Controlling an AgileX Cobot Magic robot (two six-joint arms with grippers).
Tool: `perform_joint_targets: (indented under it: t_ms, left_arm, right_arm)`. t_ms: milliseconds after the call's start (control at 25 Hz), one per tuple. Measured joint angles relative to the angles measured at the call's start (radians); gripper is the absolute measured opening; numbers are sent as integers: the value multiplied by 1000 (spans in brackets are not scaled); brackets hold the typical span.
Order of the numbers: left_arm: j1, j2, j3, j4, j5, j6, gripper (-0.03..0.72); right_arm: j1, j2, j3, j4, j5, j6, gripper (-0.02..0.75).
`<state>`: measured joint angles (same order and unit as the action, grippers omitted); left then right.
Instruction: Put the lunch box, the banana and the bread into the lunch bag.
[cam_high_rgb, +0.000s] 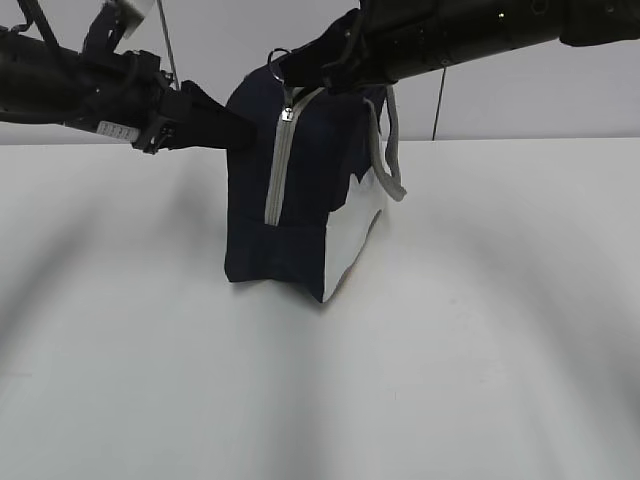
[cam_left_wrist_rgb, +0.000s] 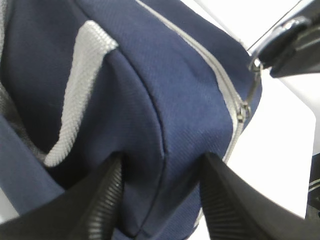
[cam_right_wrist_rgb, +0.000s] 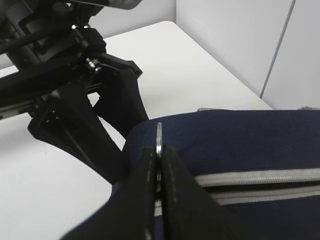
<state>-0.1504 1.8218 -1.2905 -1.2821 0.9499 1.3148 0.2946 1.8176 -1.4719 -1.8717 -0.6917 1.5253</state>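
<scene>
1. Exterior view: the lunch bag (cam_high_rgb: 300, 200) stands upright on the white table (cam_high_rgb: 480, 350), navy fabric with a white side panel (cam_high_rgb: 355, 240) facing right. A grey zipper (cam_high_rgb: 278, 165) runs down its near end, and a grey strap handle (cam_high_rgb: 385, 150) hangs over the right side. The left gripper (cam_high_rgb: 235, 130) comes in from the left and meets the bag's upper left edge. The right gripper (cam_high_rgb: 290, 70) reaches from the upper right to the bag's top corner, where a metal ring pull (cam_high_rgb: 277, 58) shows at its tip. Lunch box, banana and bread are not visible in any view.

2. Left wrist view: the left gripper (cam_left_wrist_rgb: 162, 197) has its two black ribbed fingers (cam_left_wrist_rgb: 102, 200) set either side of a fold of the bag's (cam_left_wrist_rgb: 150, 100) navy fabric, closing on that end of the bag. A grey strap handle (cam_left_wrist_rgb: 75, 100) loops down on the left. The zipper (cam_left_wrist_rgb: 220, 80) runs along the top edge toward the right gripper's (cam_left_wrist_rgb: 280, 37) tip, upper right, which holds the ring pull there.

3. Right wrist view: the right gripper's (cam_right_wrist_rgb: 159, 165) fingers are pressed together on the thin metal ring pull (cam_right_wrist_rgb: 159, 137), seen edge-on, rising between them. Below lies the bag (cam_right_wrist_rgb: 250, 145), its zipper (cam_right_wrist_rgb: 260, 185) appearing open along the visible stretch. The left gripper's (cam_right_wrist_rgb: 120, 135) black body stands behind, against the bag's far end.
</scene>
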Motion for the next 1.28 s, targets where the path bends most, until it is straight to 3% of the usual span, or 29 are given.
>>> perform_joint_targets:
  t_ms: [240, 560, 840, 1000, 1280]
  left_arm:
    - [0, 21, 0, 8, 7, 0, 307]
    - [0, 60, 0, -9, 41, -3, 109]
    - [0, 60, 0, -36, 38, -3, 88]
    - [-1, 60, 0, -36, 40, -3, 13]
    - [-1, 61, 0, -38, 84, -3, 4]
  right_arm:
    - [0, 0, 0, -1, 0, 0, -16]
    - [0, 0, 0, -2, 0, 0, -16]
    - [0, 0, 0, -2, 0, 0, -16]
    - [0, 0, 0, -2, 0, 2, -16]
    - [0, 0, 0, 10, 0, 14, -16]
